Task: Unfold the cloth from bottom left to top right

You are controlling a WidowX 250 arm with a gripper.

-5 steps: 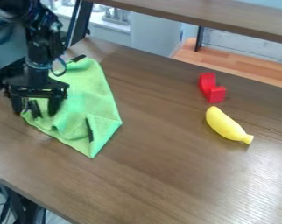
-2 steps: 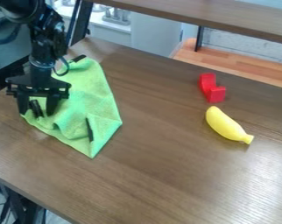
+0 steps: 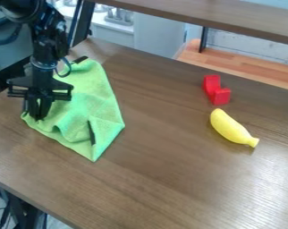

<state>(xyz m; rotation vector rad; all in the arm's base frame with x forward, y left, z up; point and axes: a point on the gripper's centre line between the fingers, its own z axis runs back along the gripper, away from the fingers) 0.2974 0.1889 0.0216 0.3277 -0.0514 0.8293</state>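
So the black gripper [image 3: 39, 118] is hanging down over the left part of the table [image 3: 164, 179], and its fingers are drawing in close together — they're pinching the green cloth [image 3: 101, 103] near its lower-left corner. The cloth is lying kinda rumpled on the left side of the table, with one pointy corner aiming toward the bottom of the view and a flap folding over near it, dark patch showing. Over on the right, a red block [image 3: 212, 89] is sitting near a yellow banana [image 3: 230, 127] — the two aren't touching.
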